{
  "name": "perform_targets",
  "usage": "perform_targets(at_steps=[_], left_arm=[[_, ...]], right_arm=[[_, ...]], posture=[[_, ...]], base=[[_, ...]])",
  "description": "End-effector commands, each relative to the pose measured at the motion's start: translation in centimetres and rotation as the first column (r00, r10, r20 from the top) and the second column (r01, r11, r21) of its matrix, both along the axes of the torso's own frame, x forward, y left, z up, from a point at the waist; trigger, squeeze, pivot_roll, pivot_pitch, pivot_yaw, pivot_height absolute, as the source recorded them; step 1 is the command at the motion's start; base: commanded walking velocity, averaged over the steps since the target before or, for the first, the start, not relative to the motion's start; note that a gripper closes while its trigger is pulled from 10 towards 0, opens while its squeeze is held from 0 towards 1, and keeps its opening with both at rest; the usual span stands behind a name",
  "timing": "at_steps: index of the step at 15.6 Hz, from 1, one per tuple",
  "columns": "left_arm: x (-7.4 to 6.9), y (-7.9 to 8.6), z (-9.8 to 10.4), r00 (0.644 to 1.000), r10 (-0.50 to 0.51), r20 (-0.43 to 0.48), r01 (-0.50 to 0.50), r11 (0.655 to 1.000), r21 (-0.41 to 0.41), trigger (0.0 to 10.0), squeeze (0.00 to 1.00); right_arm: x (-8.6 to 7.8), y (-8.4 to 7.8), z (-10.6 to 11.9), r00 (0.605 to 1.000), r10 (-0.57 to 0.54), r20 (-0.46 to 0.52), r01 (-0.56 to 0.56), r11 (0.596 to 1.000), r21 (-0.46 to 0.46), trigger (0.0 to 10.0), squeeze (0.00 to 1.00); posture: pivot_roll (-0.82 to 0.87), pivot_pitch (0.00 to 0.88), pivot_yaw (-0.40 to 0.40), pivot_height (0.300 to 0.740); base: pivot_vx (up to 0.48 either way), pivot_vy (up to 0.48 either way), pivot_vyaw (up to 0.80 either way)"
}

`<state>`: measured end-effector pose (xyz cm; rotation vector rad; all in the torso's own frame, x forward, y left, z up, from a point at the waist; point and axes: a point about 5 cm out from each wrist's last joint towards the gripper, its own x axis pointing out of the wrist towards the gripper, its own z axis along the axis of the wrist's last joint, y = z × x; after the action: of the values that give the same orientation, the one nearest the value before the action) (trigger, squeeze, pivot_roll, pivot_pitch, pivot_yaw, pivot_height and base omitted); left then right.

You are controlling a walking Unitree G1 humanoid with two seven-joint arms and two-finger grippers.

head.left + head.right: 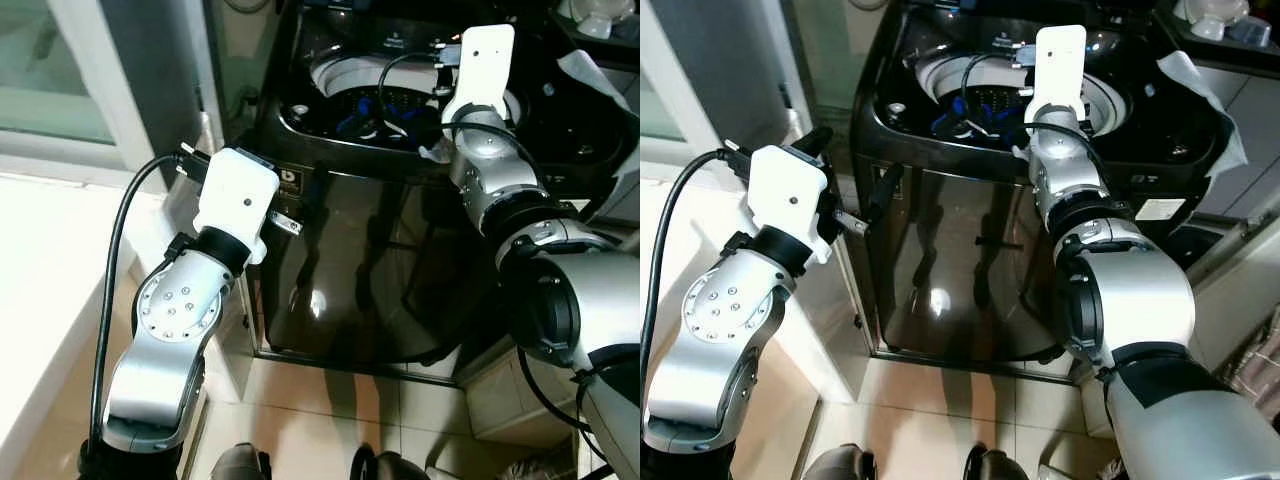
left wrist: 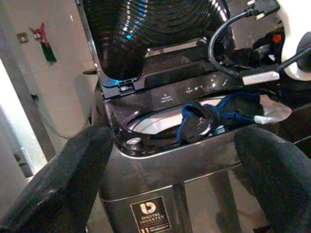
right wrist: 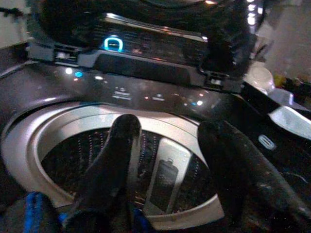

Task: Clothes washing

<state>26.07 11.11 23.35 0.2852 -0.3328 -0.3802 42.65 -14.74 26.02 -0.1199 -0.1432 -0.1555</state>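
The dark garment with bright blue trim (image 2: 209,121) lies bunched over the front rim of the drum opening of the glossy black top-loading washing machine (image 1: 380,290), partly hanging into the tub. The machine's lid (image 2: 150,34) stands raised at the back, and a blue ring light (image 3: 112,43) glows on the control panel behind the drum. The right gripper (image 3: 170,160) hangs over the perforated steel drum (image 3: 73,160), its two black fingers spread apart with nothing between them, just beside the cloth. The left gripper (image 2: 170,194) is held out in front of the machine's front left corner, its fingers wide apart and empty, level with the warranty sticker (image 2: 151,214). Beige tiles (image 1: 330,410) cover the floor below.
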Motion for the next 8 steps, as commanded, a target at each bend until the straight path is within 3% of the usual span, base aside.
perform_targets(at_steps=[1,3,4,6,7,8], left_arm=[[0.0,-0.2,-0.1,1.0,-0.017,-0.001,0.017,1.0,0.0,10.0,0.0],[0.1,0.1,-0.1,1.0,-0.001,0.006,0.001,1.0,-0.002,10.0,0.0],[0.1,0.2,0.0,1.0,0.007,0.012,-0.007,1.0,-0.008,10.0,0.0],[0.2,0.2,0.0,1.0,0.012,0.016,-0.012,1.0,-0.021,10.0,0.0],[0.2,0.1,0.0,1.0,0.008,0.015,-0.007,1.0,-0.022,10.0,0.0],[0.2,-0.1,-0.3,1.0,-0.001,0.013,0.001,1.0,-0.02,10.0,0.0]], right_arm=[[0.0,-1.0,0.8,0.999,-0.044,0.018,0.043,0.996,0.078,10.0,0.0],[-0.1,-1.3,2.2,0.991,-0.083,0.109,0.069,0.99,0.127,10.0,0.0],[-0.3,-0.5,3.6,0.976,-0.07,0.207,0.051,0.994,0.096,10.0,0.0],[-1.4,1.5,5.8,0.905,-0.015,0.425,-0.009,0.999,0.054,10.0,0.0],[-1.6,2.0,5.6,0.897,-0.001,0.443,-0.036,0.997,0.075,10.0,0.0],[-2.0,2.7,4.0,0.903,0.008,0.429,-0.078,0.986,0.145,10.0,0.0]], posture=[[0.23,0.057,-0.03,0.74],[0.22,0.056,-0.043,0.74],[0.22,0.059,-0.043,0.74],[0.2,0.061,-0.043,0.74],[0.19,0.057,-0.048,0.74],[0.18,0.056,-0.051,0.74]], base=[[0.0,0.0,0.0],[0.0,0.0,0.0],[0.0,0.0,0.0],[0.0,0.0,0.0],[0.0,0.0,0.0],[0.0,0.0,0.0]])
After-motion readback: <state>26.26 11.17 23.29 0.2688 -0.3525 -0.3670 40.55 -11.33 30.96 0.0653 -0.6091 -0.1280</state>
